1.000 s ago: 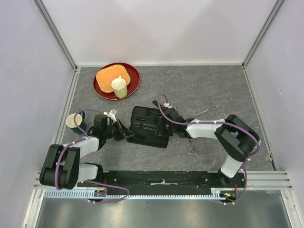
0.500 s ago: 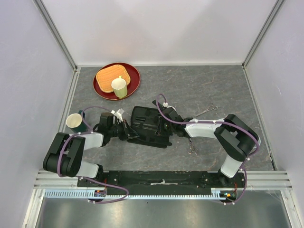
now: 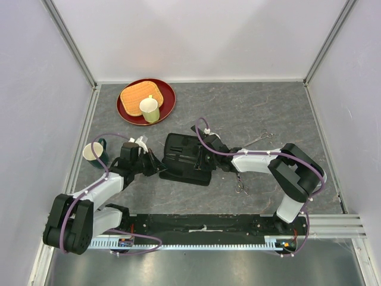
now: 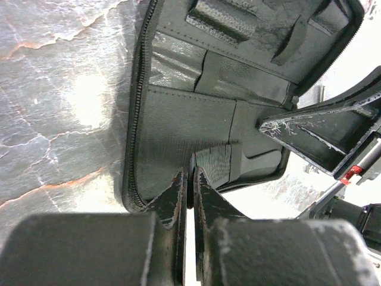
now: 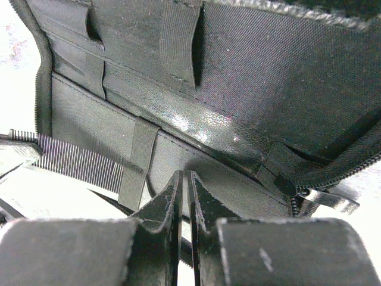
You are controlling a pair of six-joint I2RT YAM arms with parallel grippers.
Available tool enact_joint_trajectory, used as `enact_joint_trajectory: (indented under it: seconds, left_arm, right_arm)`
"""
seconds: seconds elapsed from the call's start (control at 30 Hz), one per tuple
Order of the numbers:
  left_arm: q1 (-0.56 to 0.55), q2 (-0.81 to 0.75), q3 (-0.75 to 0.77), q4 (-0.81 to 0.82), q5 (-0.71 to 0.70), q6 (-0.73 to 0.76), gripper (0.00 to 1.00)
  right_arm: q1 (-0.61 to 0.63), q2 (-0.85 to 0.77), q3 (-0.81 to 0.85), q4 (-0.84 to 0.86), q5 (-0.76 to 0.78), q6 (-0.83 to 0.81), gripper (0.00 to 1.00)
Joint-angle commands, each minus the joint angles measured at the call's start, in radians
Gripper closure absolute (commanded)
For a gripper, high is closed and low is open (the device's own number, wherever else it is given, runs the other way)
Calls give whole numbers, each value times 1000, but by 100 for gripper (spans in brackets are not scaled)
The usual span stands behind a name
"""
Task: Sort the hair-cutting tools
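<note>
The black zip case [image 3: 187, 158] lies open in the middle of the table. My left gripper [image 3: 158, 167] is at its left edge, jaws shut with the end of a black comb [image 4: 213, 165] pinched at the fingertips [image 4: 178, 186]. The comb's teeth [image 5: 77, 159] run under a strap inside the case. At the case's right edge, my right gripper [image 3: 208, 159] has its jaws a sliver apart against the lining, and a slim dark strip crosses the gap; a grip does not show. One pair of silver scissors [image 3: 262, 137] lies at the right, another [image 3: 240, 186] under the right forearm.
A red tray [image 3: 166, 108] at the back left carries a woven mat and a pale cup [image 3: 149, 109]. A dark mug [image 3: 93, 152] stands near the left wall beside my left arm. Enclosure walls close in on three sides.
The left arm's elbow swung in and back out while its gripper stayed at the case's left edge. The right gripper's jaws parted slightly; that arm barely moved.
</note>
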Motion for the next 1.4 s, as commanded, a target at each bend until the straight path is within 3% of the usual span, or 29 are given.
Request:
enact_joint_trajectory:
  seconds: [0.0,0.23,0.5,0.6,0.7,0.77,0.8,0.83,1.07,1.23,1.37]
  left_arm:
    - [-1,-18,21,-27,-109,50,94]
    - [-4,92,47,53,48,73,91]
    - [-13,148,53,79,68,70,81]
    - [-13,129,61,47,34,68,65]
    - [-13,88,84,-36,-61,55,42]
    - [-13,44,97,-105,-131,47,35]
    - [-13,27,105,-119,-145,44,11]
    - [-13,10,110,-136,-185,41,9]
    - [-15,-111,160,-278,-309,33,5]
    - [-15,-173,182,-295,-271,48,6]
    - [-15,-199,196,-281,-286,36,0]
  right_arm:
    - [-2,108,-60,-189,150,-41,85]
    - [-2,107,-66,-178,142,-37,82]
    - [-2,95,-73,-175,136,-38,79]
    - [-2,93,-77,-175,137,-37,78]
    - [-2,93,-80,-177,136,-34,75]
    - [-1,92,-81,-177,136,-34,72]
    - [-1,92,-81,-178,136,-34,71]
    - [-2,88,-81,-178,139,-35,70]
    - [-2,49,-67,-201,150,-54,66]
    - [-2,-54,-49,-220,189,-99,67]
    - [-1,-126,27,-322,248,-123,65]
